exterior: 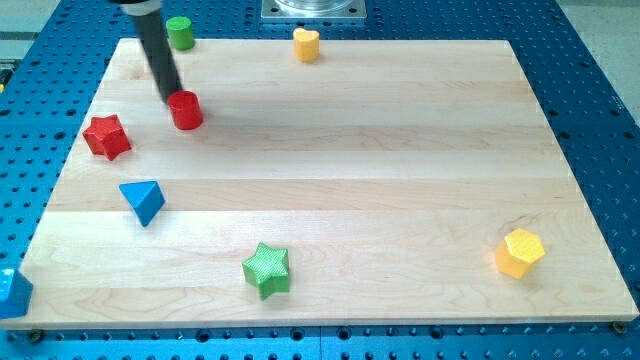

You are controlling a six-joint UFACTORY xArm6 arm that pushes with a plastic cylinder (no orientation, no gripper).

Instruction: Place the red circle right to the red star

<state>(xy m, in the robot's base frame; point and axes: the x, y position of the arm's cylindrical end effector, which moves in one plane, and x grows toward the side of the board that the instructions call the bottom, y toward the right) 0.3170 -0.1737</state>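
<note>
The red circle is a short red cylinder at the board's upper left. The red star lies to its left and a little lower, near the board's left edge. A gap of bare wood separates them. My tip is the lower end of the dark rod that slants down from the view's top. It stands right at the red circle's upper-left side, touching or nearly touching it.
A green cylinder and a yellow heart-like block sit at the top edge. A blue triangle lies below the red star. A green star, a yellow hexagon and a blue block lie near the bottom.
</note>
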